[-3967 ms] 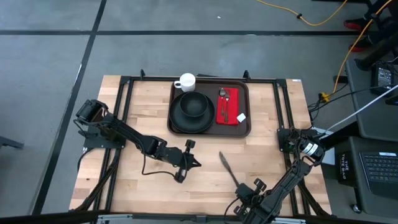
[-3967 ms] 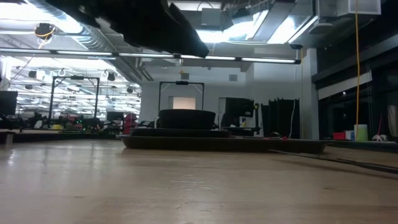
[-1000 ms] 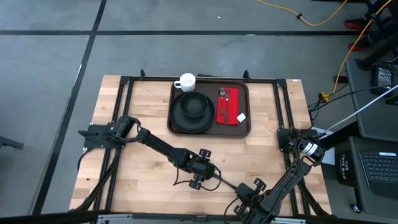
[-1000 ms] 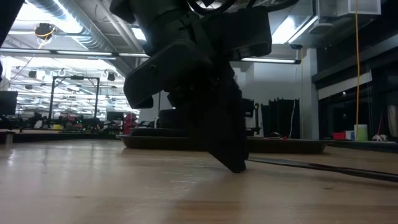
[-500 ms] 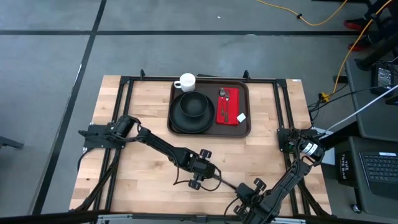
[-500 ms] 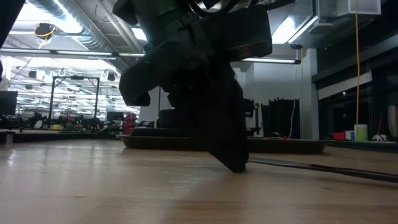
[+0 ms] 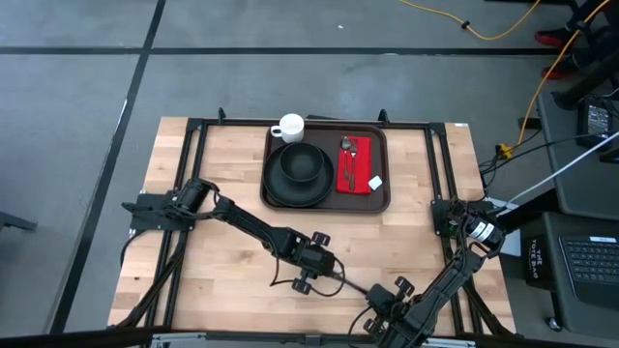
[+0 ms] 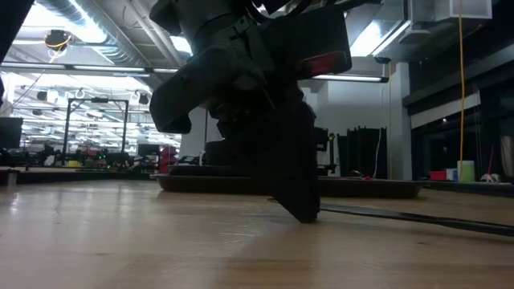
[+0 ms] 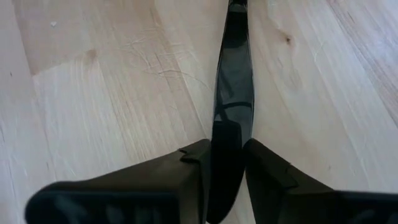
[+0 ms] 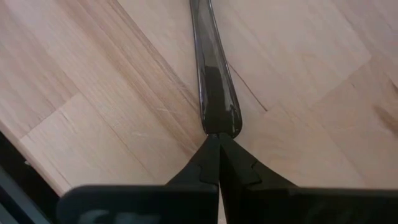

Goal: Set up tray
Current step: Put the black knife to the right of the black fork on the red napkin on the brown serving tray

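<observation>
On the near part of the wooden surface (image 7: 213,261), the left claw (image 7: 334,277) is down over a dark, slim utensil (image 9: 233,93) lying flat on the wood. In the left wrist view its two fingers (image 9: 193,168) sit tight against either side of the utensil's blade, clamped on it. In the low view the same claw's tip (image 8: 301,210) touches the boards, with the utensil's thin handle (image 8: 401,217) stretching away along them.

The right claw (image 7: 379,311) waits at the near edge of the surface, its fingers (image 10: 211,165) pressed together with nothing between them; its wrist view shows their tips just at the rounded end of the utensil (image 10: 214,93).

Farther back, at the far middle of the surface, lies the tray (image 7: 379,201), dark brown with a raised rim. It carries a black bowl (image 7: 300,166) on a round black plate (image 7: 274,193) and, beside them, a red napkin (image 7: 360,172) with cutlery on it. A white mug (image 7: 288,127) stands at the tray's far left corner.
</observation>
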You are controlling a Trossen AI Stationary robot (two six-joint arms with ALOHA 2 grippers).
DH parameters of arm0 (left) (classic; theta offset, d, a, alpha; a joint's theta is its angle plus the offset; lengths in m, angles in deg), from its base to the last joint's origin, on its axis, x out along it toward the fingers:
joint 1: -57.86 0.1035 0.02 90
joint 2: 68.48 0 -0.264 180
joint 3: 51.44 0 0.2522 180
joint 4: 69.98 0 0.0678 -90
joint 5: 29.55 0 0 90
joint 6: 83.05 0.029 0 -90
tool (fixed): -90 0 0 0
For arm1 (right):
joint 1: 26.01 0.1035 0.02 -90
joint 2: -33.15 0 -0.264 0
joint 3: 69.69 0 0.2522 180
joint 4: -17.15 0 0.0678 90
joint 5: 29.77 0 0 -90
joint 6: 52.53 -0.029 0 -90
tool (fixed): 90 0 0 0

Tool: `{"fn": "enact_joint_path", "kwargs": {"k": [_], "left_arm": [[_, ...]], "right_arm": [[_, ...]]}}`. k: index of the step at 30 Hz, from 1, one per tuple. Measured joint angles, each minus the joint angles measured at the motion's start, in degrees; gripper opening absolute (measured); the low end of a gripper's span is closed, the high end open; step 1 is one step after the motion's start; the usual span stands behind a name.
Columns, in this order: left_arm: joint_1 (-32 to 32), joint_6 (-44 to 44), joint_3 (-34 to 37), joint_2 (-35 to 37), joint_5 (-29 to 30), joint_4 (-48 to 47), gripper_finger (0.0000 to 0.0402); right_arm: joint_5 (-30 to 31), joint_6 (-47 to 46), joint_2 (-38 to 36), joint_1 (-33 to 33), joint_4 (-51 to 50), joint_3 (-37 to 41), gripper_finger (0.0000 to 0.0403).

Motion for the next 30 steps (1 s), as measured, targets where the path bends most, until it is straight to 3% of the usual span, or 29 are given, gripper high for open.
{"fn": "enact_joint_path", "kwargs": {"k": [8,14,30], "left_arm": [[0.03,0.24,0.11,0.33,-0.15,0.02,0.0065],[0.18,0.27,0.11,0.37,-1.45,0.00,0.0064],[0.13,0.55,0.41,3.19,-2.51,-2.93,0.0063]], "right_arm": [[0.28,0.00,0.02,0.00,-0.13,-0.19,0.0002],[0.09,1.49,-0.61,0.04,-3.29,-2.82,0.0031],[16.44,10.41,-3.13,1.36,-9.22,-8.55,0.0043]]}}
